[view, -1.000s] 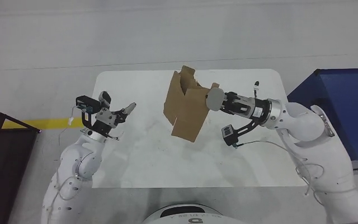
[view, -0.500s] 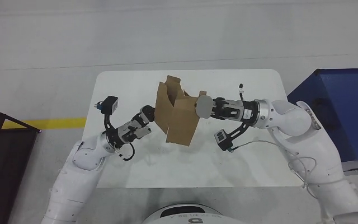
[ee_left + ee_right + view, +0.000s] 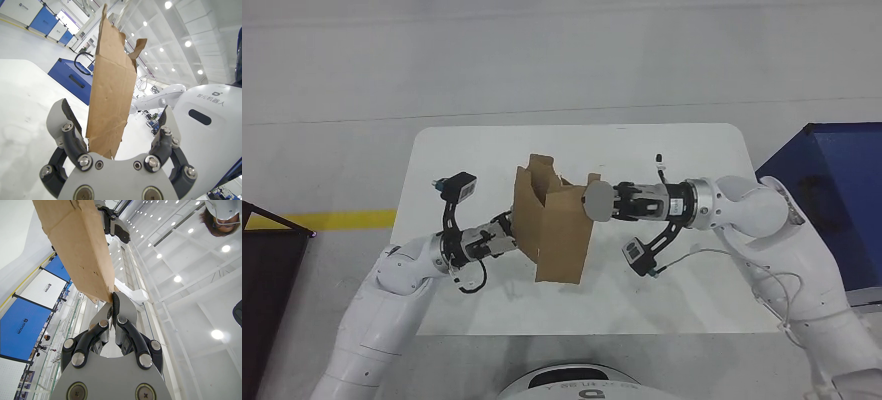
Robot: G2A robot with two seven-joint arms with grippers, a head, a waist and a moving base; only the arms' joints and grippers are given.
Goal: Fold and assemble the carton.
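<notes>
**Left gripper** (image 3: pixel 115 106): the fingers (image 3: pixel 54 117) stand wide apart. The carton (image 3: pixel 113 75) rises between them, with its ragged lower edge close to the gripper's palm plate. One pad lies just beside the carton's lower corner. Contact at that pad cannot be confirmed from the left wrist view.

**Right gripper** (image 3: pixel 113 300): the fingers are together, clamped on a corner edge of the carton. The cardboard panel extends away from the fingertips at a slant.

**Carton position:** in the top view the carton is held over the middle of the bench (image 3: pixel 672 300), between the two arms. The left gripper meets its left side. The right gripper holds its upper right edge. The carton is a partly opened brown sleeve, with flaps standing up at its far end and creases visible along its panels.

**Bench:** white, with rounded corners.

**Beyond the bench:** a blue cabinet (image 3: pixel 842 190) stands off the right end. A yellow line (image 3: pixel 342 218) runs along the grey floor off the left end.
</notes>
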